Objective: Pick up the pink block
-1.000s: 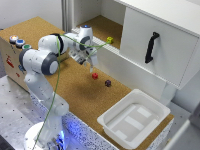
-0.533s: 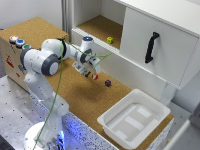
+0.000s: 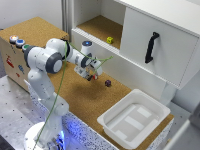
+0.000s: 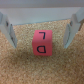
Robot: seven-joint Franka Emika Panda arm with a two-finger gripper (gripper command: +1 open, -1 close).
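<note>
My gripper (image 4: pixel 41 30) is released, fingers (image 4: pixel 7 26) flanking the pink block (image 4: pixel 42 43); purple cube (image 3: pixel 107 83) at its 3 o'clock.

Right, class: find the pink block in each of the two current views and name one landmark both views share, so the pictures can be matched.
Exterior view: the pink block shows as a small reddish speck under the gripper, to the exterior view's left of the dark cube.
Wrist view: the pink block sits mid-frame between the two fingers, apart from both.
Shared landmark: the cork surface.
</note>
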